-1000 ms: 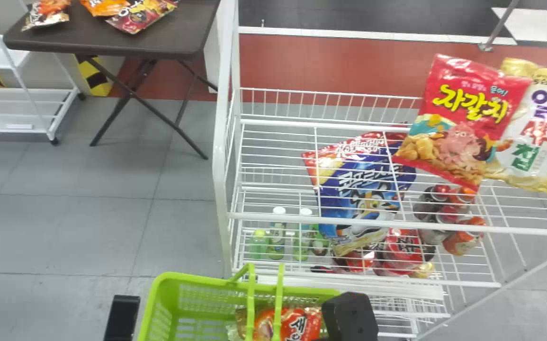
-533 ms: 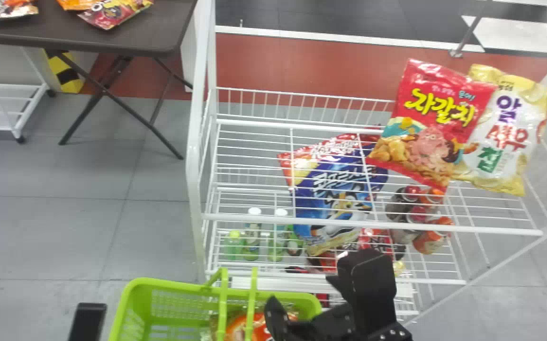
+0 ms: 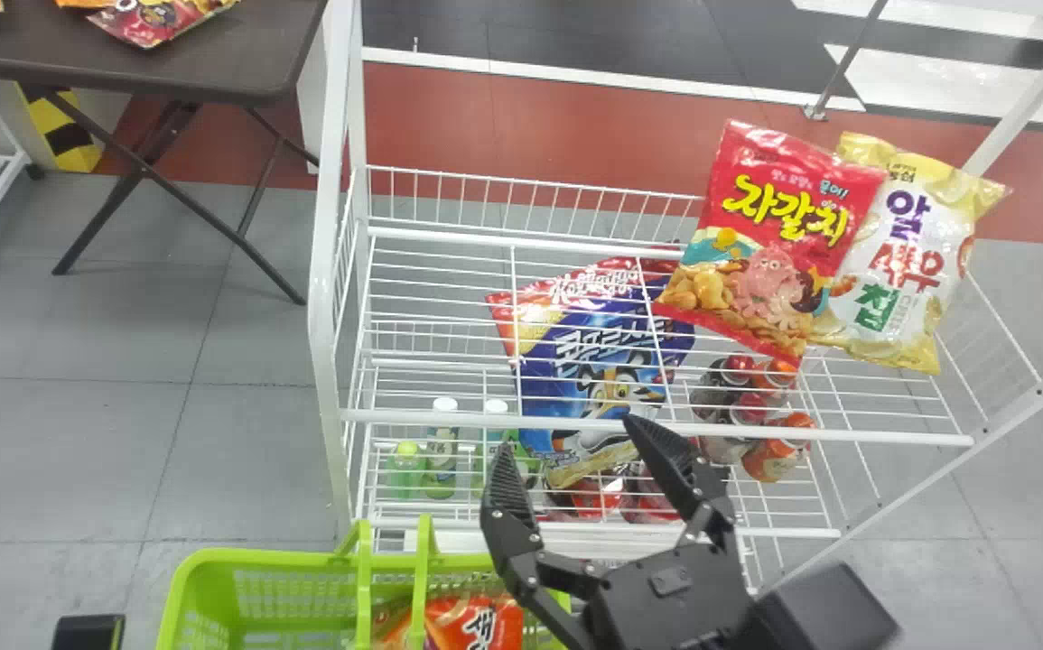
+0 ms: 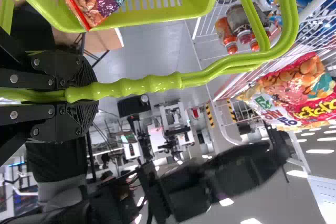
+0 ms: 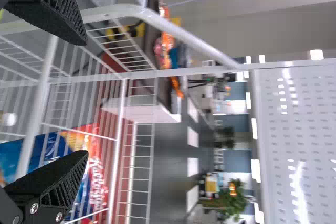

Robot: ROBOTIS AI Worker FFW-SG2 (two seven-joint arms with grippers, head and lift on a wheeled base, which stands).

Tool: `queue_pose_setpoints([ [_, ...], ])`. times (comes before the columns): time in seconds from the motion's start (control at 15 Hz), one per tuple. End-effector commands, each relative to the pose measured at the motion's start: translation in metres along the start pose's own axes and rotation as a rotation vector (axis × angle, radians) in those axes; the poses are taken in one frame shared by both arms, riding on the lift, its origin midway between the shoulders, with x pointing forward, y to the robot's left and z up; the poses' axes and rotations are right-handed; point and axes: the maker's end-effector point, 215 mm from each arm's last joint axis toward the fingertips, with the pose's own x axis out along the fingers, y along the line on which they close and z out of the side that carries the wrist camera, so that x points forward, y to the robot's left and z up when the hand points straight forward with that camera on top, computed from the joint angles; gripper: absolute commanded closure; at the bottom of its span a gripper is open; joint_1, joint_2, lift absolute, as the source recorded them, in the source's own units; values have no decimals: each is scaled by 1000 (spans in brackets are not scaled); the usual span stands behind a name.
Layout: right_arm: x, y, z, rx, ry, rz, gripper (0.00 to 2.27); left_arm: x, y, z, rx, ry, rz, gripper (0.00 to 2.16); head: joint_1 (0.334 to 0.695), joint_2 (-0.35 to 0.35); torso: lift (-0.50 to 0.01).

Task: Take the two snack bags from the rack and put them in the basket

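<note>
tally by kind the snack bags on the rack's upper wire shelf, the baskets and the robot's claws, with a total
Snack bags: 2 (red bag, white-and-yellow bag)
Shopping baskets: 1 (green basket)
Claws: 2 (left claw, right claw)
Total: 5

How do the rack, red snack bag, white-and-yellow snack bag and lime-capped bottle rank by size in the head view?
1. Rack
2. Red snack bag and white-and-yellow snack bag: too alike to rank, the latter partly covered
3. Lime-capped bottle
</note>
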Motion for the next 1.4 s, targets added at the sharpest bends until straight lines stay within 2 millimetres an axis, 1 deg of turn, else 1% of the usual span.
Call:
queue_pose_setpoints([
  [0.0,-22,0,18,32,-74,-21,76,-10,3,-2,-23,-21,3,1848,695,-146,-11],
  [0.07,-29,-5,21,37,-88,-37,76,-14,3,-2,-30,-29,-2,1848,695,-140,-11],
  [0.13,-33,-12,20,31,-85,-50,80,-16,5,-2,-32,-31,5,1851,695,-141,-11],
  [0.2,-37,-18,14,22,-68,-62,80,-19,6,-3,-38,-35,9,1851,695,-145,-11],
  [0.27,-40,-31,10,14,-55,-84,80,-19,6,-4,-43,-36,8,1851,695,-153,-11],
  [0.4,-46,-54,3,16,-34,-120,80,-20,4,-6,-45,-34,3,1851,695,-204,-11],
  [0.47,-48,-60,2,25,-29,-118,80,-20,5,-7,-45,-34,1,1851,695,-232,-11],
  [0.53,-50,-66,3,26,-31,-124,80,-21,5,-8,-47,-33,2,1851,695,-257,-11],
  [0.67,-55,-75,12,21,-53,-140,80,-22,5,-9,-48,-35,3,1878,695,-287,-11],
  [0.73,-54,-75,14,18,-56,-140,83,-23,6,-7,-46,-37,6,1878,695,-321,-11],
  [0.87,-54,-76,16,19,-60,-141,83,-23,5,-8,-47,-36,6,1878,695,-340,-11],
  [1.33,-51,-73,15,14,-46,-136,83,-24,8,-7,-45,-37,13,1878,695,-337,-11],
])
